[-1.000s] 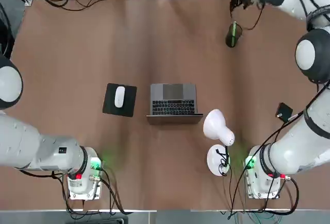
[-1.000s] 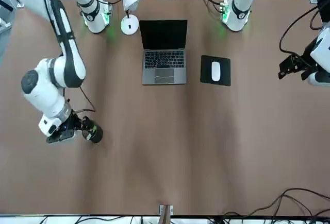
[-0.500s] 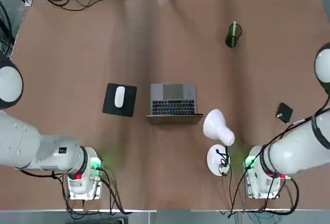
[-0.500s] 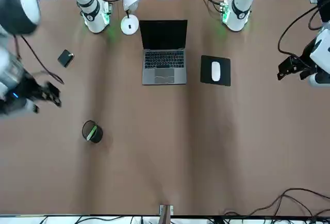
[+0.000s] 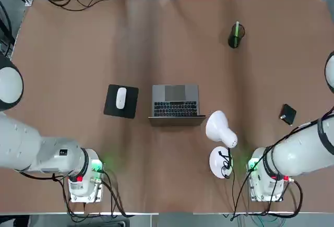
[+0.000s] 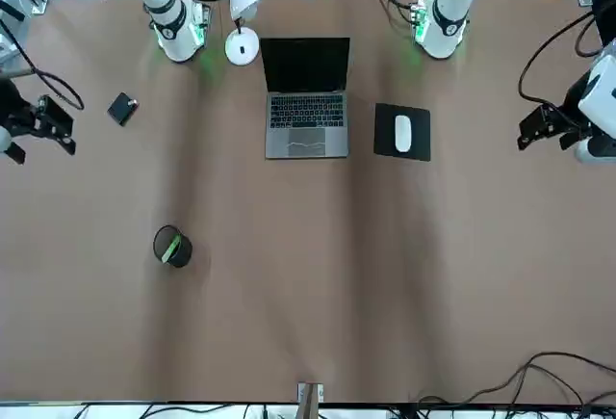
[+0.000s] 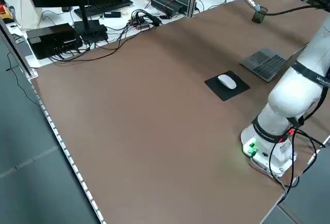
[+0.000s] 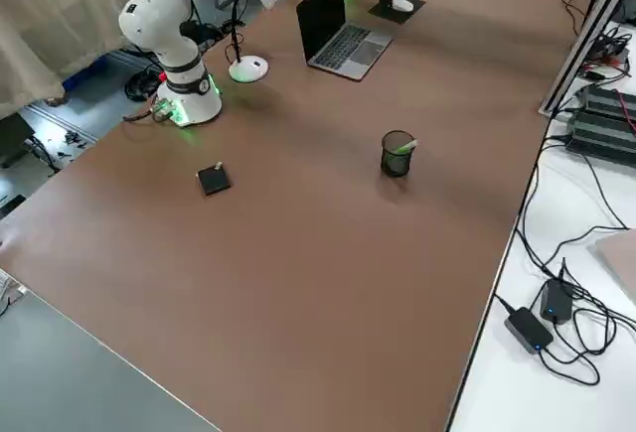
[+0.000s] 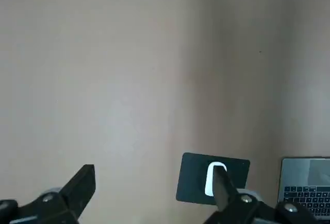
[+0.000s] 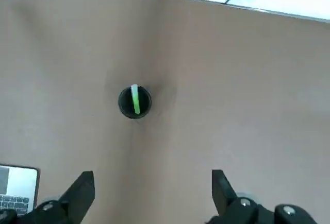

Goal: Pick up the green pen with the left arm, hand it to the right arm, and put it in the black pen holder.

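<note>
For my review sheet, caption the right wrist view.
Green pen inside the black holder, beyond the open right gripper.

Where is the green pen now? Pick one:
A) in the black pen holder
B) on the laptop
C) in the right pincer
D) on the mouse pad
A: the green pen leans inside the black pen holder, its paler tip at the rim.

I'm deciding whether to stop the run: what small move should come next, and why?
Probably just ease the right tool back to rest: the pen already leans inside the holder, and both that tool and the left are open and empty.
</note>
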`<state>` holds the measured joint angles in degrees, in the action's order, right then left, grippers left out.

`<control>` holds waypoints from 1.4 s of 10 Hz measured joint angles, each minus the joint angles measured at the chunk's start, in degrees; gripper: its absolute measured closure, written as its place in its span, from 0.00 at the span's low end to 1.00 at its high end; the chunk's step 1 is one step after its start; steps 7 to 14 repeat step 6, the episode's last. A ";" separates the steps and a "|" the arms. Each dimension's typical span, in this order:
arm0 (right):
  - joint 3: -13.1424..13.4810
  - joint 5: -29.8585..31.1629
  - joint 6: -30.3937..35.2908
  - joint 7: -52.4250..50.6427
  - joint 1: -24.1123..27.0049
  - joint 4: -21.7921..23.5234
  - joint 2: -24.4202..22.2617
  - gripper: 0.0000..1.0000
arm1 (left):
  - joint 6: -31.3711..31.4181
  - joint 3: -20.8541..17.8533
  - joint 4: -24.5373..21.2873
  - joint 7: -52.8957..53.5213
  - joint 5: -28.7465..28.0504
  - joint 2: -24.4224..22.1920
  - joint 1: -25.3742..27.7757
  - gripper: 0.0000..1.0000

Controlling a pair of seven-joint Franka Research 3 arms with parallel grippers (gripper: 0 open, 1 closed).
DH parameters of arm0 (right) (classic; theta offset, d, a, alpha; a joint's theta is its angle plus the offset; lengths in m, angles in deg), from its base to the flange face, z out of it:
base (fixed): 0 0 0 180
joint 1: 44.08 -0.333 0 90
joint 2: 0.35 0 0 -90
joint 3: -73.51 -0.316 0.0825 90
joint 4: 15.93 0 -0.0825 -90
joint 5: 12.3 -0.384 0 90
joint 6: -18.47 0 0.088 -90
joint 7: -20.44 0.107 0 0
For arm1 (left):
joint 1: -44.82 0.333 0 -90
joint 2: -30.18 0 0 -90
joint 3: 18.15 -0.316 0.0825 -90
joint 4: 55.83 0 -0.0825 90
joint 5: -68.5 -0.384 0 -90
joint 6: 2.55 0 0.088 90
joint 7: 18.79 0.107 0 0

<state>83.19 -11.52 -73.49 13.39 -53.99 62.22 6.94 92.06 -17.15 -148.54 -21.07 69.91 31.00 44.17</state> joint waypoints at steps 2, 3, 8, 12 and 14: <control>0.06 -0.06 -5.65 0.20 2.84 4.22 1.76 0.00 | 0.00 0.04 0.10 0.00 0.00 0.01 -0.07 0.00; 0.08 -0.19 -6.04 2.42 3.77 5.46 2.25 0.00 | 0.00 0.09 0.12 0.00 0.00 0.01 -0.09 0.00; -0.45 -0.26 -5.59 9.19 3.95 5.47 1.82 0.00 | 0.00 0.13 0.23 0.00 0.00 0.01 -0.13 0.00; -0.45 -0.26 -5.59 9.19 3.95 5.47 1.82 0.00 | 0.00 0.13 0.23 0.00 0.00 0.01 -0.13 0.00; -0.45 -0.26 -5.59 9.19 3.95 5.47 1.82 0.00 | 0.00 0.13 0.23 0.00 0.00 0.01 -0.13 0.00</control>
